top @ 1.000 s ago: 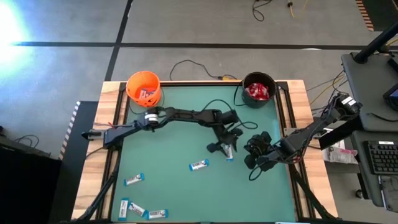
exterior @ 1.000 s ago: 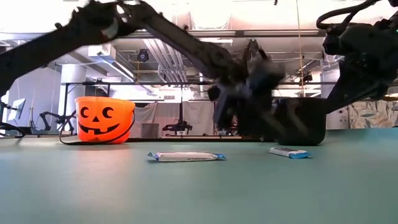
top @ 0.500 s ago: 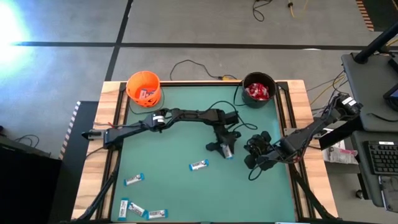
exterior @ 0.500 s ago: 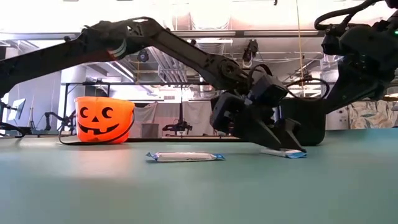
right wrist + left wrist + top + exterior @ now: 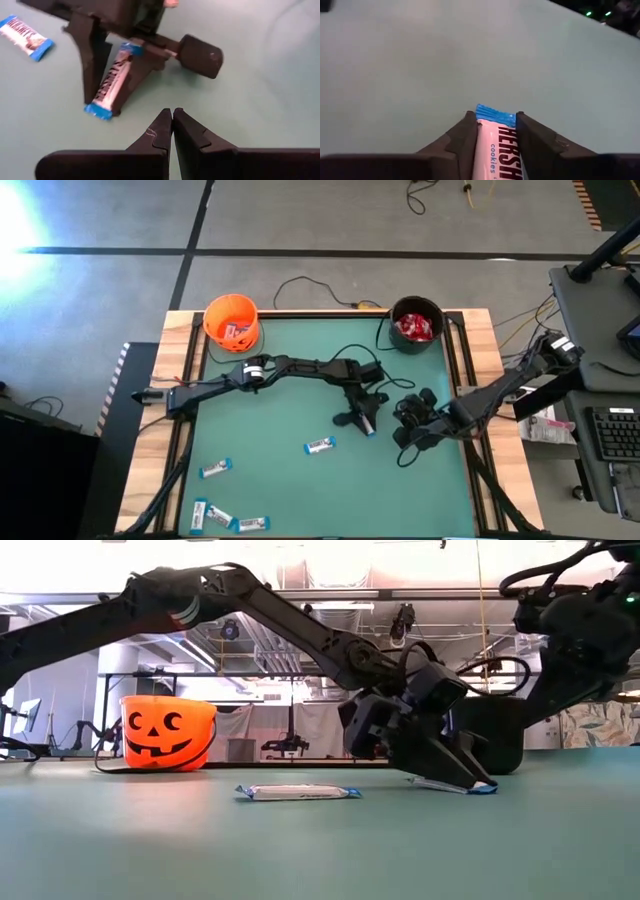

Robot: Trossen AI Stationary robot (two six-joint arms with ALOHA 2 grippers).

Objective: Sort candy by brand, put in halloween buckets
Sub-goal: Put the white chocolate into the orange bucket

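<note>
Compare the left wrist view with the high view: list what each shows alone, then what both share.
Left wrist only: the bar's printed lettering and its crimped blue end between the left pincer's fingers.

High only: the orange bucket, the black bucket with red packets, five loose bars, and the right pincer shut.

Shared: the left pincer closing on one blue-and-white bar over the green table.

2 dark jointed arms, black wedge-shaped fingers (image 5: 160, 135), looping black cables.

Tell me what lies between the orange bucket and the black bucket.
Only bare green mat between the orange bucket and the black bucket, along the table's far edge, with a dark cable looping just behind. The high view shows it.
</note>
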